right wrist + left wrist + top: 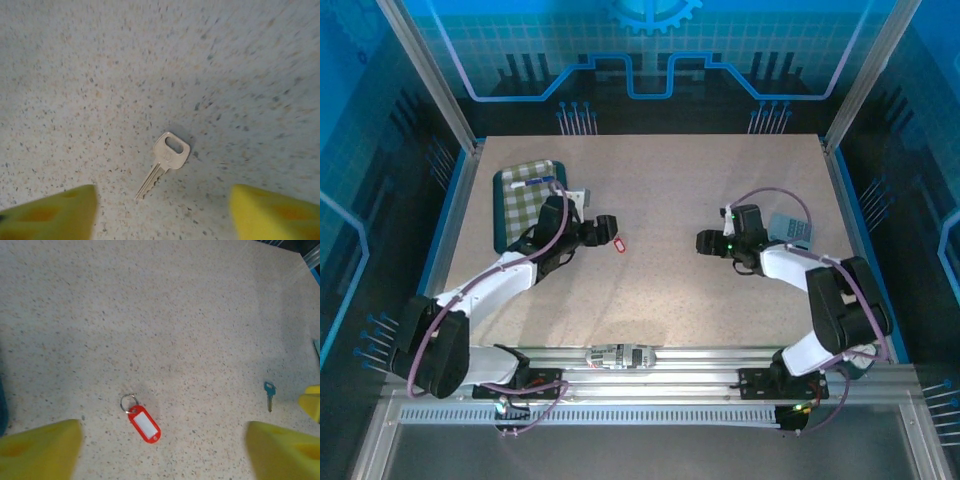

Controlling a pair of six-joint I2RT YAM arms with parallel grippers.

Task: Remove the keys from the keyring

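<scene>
Key point(167, 156) is judged light, stiff and thin, slippery metal lying flat on the table point(100, 75); hard to pinch, best taken across the head edges. It is seen free of the keyring point(144, 423), just ahead of the right gripper point(162, 200), centred between its yellow fingers, which are spread wide and empty. Left gripper point(162, 445) is likewise spread, nothing held; the red-tagged keyring lies just ahead of it, well apart from the key
</scene>
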